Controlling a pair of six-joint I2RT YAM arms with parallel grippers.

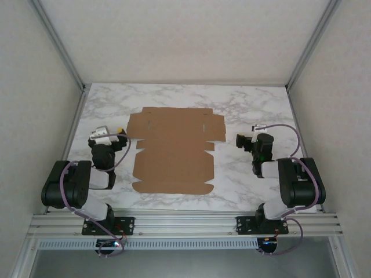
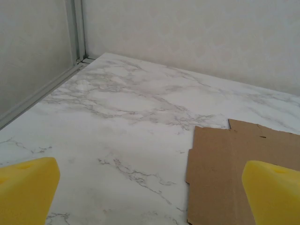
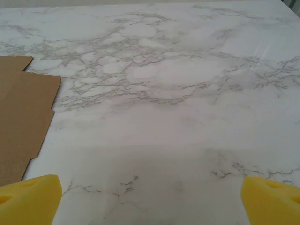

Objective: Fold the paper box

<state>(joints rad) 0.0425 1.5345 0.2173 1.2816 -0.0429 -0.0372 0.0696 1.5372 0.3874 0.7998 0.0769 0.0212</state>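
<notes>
The paper box [image 1: 174, 152] lies flat and unfolded, mid-frame in the top view, on the marble table [image 1: 255, 104]; the left gripper [image 1: 119, 132] sits just off its left edge, jaws spread, holding nothing; the right gripper [image 1: 240, 140], off its right edge, is likewise spread and empty.

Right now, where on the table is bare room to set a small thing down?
Bare marble runs along the far edge of the table, behind the paper box, and in both far corners. The strips between the box and the left gripper and right gripper are narrow; the arms crowd the near edge.
</notes>
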